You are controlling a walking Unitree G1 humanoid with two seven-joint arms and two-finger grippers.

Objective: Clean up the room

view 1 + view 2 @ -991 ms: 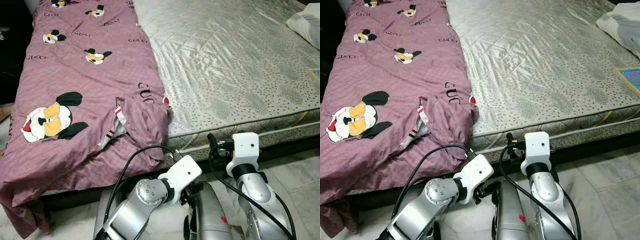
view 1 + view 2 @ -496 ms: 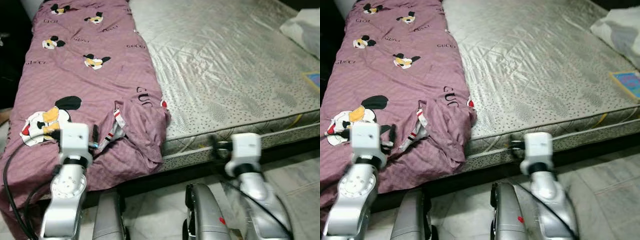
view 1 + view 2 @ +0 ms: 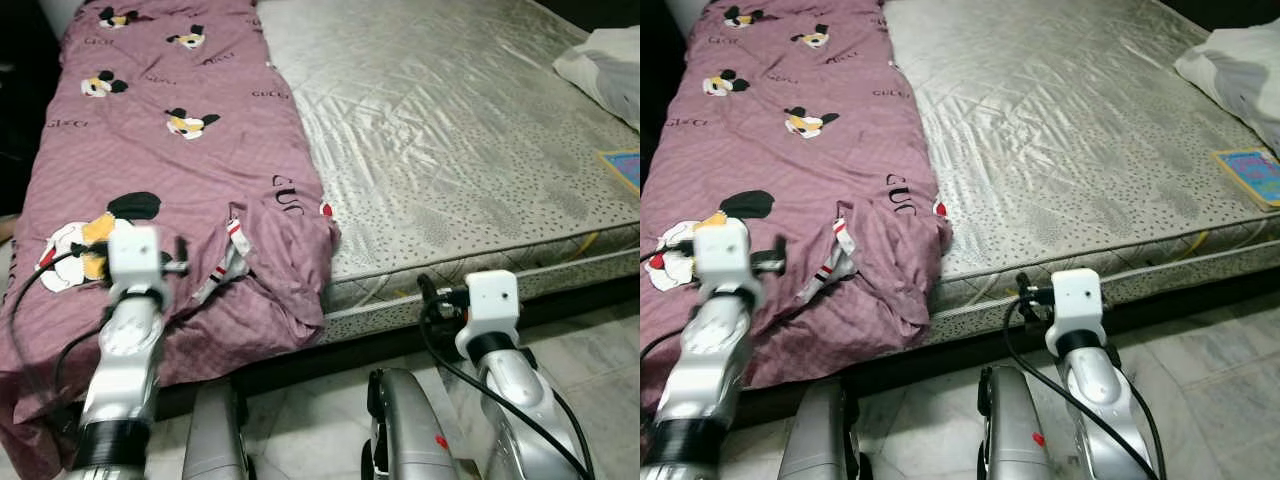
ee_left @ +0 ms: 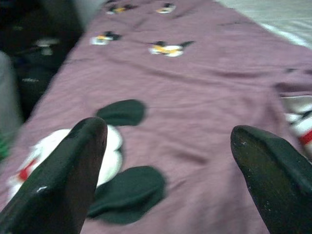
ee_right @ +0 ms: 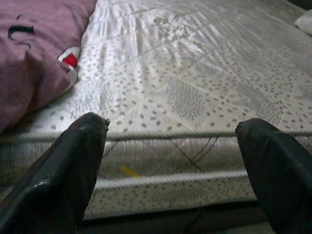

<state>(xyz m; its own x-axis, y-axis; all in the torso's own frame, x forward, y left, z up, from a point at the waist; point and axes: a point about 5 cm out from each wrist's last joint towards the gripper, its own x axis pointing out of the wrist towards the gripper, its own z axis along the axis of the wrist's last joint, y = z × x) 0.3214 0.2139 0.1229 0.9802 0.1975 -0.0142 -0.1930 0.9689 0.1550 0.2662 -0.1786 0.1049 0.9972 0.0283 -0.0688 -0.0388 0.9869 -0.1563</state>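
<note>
Right gripper (image 5: 170, 165), fingers spread, faces the mattress (image 3: 450, 150) edge from the tiled floor (image 3: 590, 340). Left gripper (image 4: 165, 165), fingers spread, hovers above the purple quilt (image 3: 170, 180) printed "GUCCI" with cartoon mice, rumpled along the bed's left side. Beyond, bare mattress; a white pillow (image 3: 1230, 75) and a blue booklet (image 3: 1250, 172) far right.

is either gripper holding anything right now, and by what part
Nothing is held. The left gripper is open above the purple blanket, and the right gripper is open before the edge of the mattress.
</note>
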